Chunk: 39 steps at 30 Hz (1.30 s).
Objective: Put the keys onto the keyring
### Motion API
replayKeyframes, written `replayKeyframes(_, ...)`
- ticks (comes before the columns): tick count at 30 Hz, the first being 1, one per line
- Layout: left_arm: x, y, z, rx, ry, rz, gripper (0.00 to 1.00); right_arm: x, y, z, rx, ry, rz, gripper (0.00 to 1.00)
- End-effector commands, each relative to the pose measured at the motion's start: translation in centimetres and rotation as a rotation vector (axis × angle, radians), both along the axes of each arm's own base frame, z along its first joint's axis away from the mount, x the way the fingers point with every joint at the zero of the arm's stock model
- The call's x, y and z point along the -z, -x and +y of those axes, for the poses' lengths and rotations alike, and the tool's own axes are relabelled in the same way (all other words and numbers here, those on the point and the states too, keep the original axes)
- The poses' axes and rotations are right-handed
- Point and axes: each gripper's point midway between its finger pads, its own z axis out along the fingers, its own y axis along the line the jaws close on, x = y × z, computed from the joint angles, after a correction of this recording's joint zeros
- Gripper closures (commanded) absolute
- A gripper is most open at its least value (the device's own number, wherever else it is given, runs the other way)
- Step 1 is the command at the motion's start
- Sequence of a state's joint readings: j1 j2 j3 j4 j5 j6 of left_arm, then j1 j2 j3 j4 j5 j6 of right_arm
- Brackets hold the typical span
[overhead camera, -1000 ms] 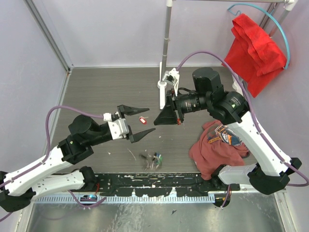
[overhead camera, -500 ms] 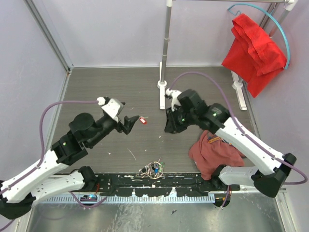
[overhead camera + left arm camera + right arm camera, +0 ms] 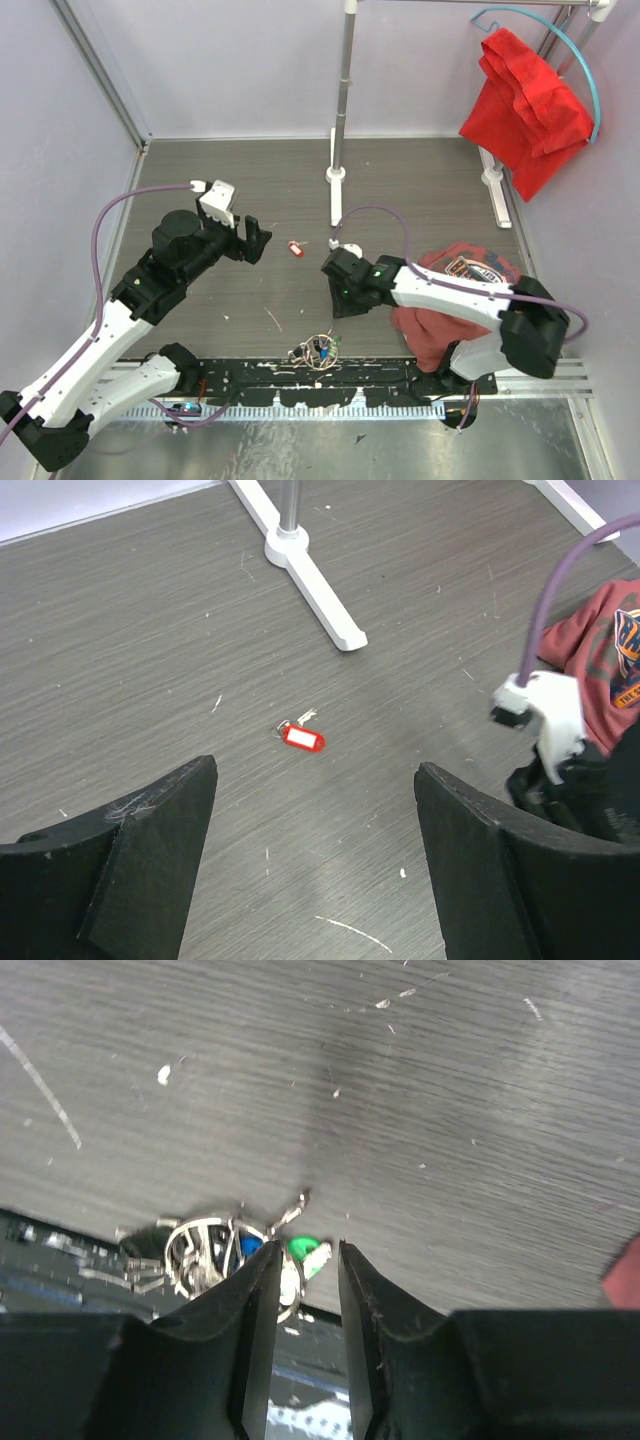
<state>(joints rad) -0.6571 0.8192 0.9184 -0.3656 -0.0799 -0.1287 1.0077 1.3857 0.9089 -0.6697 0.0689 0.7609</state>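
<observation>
The white T-shaped foot of the metal pole (image 3: pixel 335 192) stands mid-table on the dark grey wood-grain tabletop (image 3: pixel 230 180). Near that foot, on its near-left side, a small key with a red plastic tag (image 3: pixel 295 248) lies alone, with nothing touching it. The left gripper (image 3: pixel 252 238) hovers farther left of the foot, beside this key, its black fingers (image 3: pixel 150 850) spread wide with nothing between them. Well nearer than the foot, against the black slotted rail (image 3: pixel 380 375), the other small metal keys (image 3: pixel 320 350) with green and blue heads lie bunched with the thin silver wire keyring (image 3: pixel 192 1248). The right gripper (image 3: pixel 339 306) hangs between the foot and that bunch, pointing down at it. Its jaws stand a narrow gap apart and hold nothing, and the green head (image 3: pixel 300 1248) shows through the gap. A crumpled rust-red printed T-shirt (image 3: pixel 450 300) lies near-right of the foot, with the right arm passing over it
</observation>
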Motion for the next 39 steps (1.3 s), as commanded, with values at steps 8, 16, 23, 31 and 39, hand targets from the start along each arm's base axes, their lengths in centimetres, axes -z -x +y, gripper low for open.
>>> replayKeyframes(8, -0.9, 0.8, 0.1, 0.014, 0.036, 0.005, 0.13, 2.6, -2.0, 4.5, 0.239, 0.017, -0.062, 0.58)
replayKeyframes(16, -0.8, 0.9, 0.2, 0.014, 0.031, 0.004, 0.09, 3.8, -1.3, 4.1, 0.225, 0.089, -0.039, 0.58)
replayKeyframes(23, -0.5, 1.0, 0.1, 0.022, 0.028, 0.013, 0.08, 3.2, -1.4, 3.3, 0.239, 0.107, -0.062, 0.55)
replayKeyframes(31, -0.5, 1.0, 0.0, 0.024, 0.029, 0.015, 0.08, 4.4, -0.3, 3.2, 0.223, 0.113, -0.011, 0.61)
replayKeyframes(39, -0.5, 1.1, 0.1, 0.024, 0.029, 0.016, 0.08, 5.3, 0.8, 3.6, 0.197, 0.103, 0.050, 0.67)
